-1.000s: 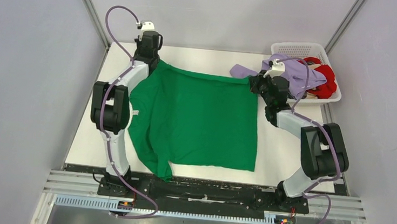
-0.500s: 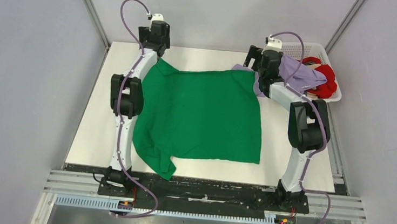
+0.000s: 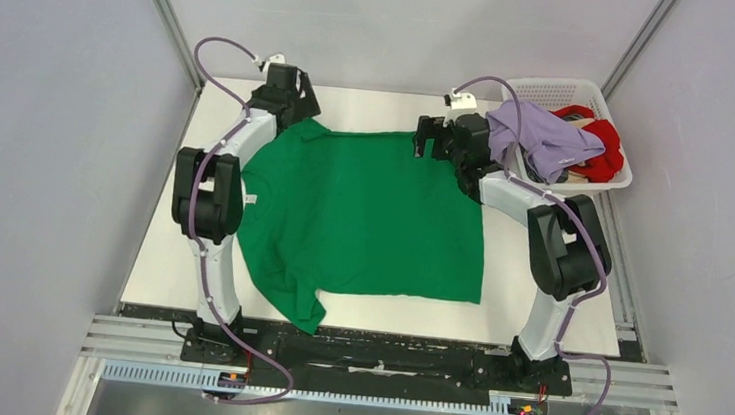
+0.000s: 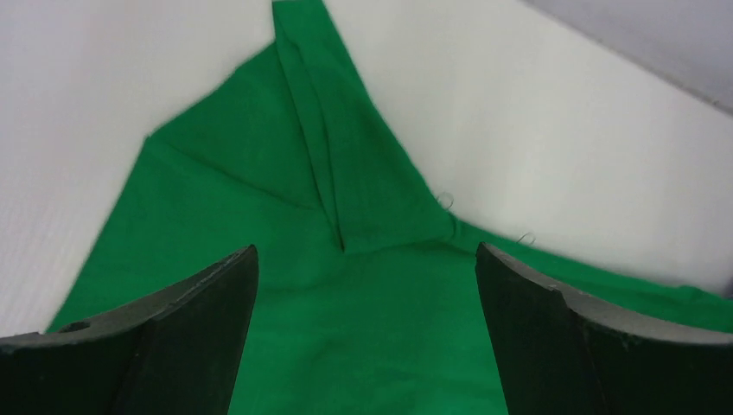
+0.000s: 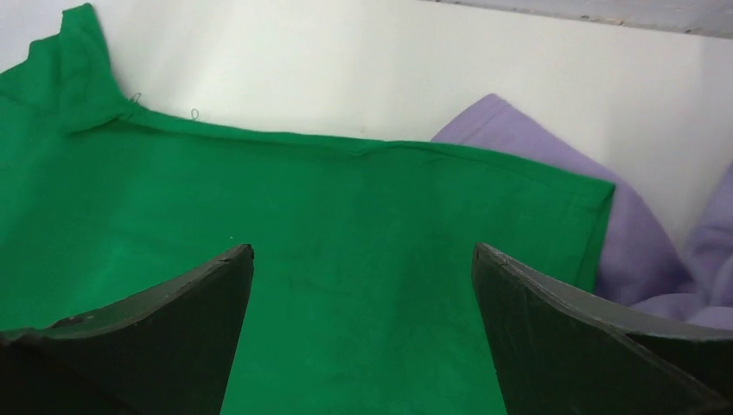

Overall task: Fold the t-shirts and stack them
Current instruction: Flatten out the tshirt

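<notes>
Both arms are brought lower over the far hem of the green t-shirt (image 3: 362,222) than half a second ago, and the right pincer (image 5: 361,251) is now shifted inward along that hem from the shirt's far right corner. The left pincer (image 4: 365,258) is held over the far left sleeve (image 4: 320,130). Both are released, jaws wide apart, nothing gripped. The green t-shirt is spread flat on the tabletop (image 3: 165,240). The lavender t-shirt (image 3: 540,142) and the red t-shirt (image 3: 604,153) are heaped in the white basket (image 3: 555,85), just beyond the green shirt's far right corner.

Trouble can be expected in three spots. If the far right corner is pinched, lavender cloth may be picked up with it. If the far left sleeve is folded as it lies, its pleat is likely to be pressed in. The near left sleeve (image 3: 302,312) is draped off the tabletop's edge, so it may be dragged or snagged once the shirt is lifted.

Lavender cloth lying against the green corner is shown only by the right wrist view; from above it is hidden under the arm. The sleeve's pleat is shown by both wrist views. The hanging sleeve and the basket are shown only from above.
</notes>
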Robot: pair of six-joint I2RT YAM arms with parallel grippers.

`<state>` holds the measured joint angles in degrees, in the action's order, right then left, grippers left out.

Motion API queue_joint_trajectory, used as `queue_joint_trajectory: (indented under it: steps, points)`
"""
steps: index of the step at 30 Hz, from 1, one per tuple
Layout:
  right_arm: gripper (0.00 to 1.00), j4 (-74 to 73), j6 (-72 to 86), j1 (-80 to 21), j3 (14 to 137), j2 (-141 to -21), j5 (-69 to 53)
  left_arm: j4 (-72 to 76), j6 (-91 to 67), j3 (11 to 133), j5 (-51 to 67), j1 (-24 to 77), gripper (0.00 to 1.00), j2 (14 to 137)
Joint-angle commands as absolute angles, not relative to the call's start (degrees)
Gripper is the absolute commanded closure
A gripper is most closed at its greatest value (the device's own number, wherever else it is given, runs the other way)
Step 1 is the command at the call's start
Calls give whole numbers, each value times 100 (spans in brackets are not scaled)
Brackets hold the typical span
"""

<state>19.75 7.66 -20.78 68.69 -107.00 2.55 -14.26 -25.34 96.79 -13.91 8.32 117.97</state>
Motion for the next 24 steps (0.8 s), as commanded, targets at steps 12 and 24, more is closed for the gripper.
queue_joint_trajectory:
  steps: [12,24]
  points:
    - [2,1925,698,-2031,7084,-11332,237,-1125,-3652,9783,-591,712,0,12637]
    - [2,1916,671,-1969,7031,-11539,263,-460,-4181,9976,-293,659,0,13130]
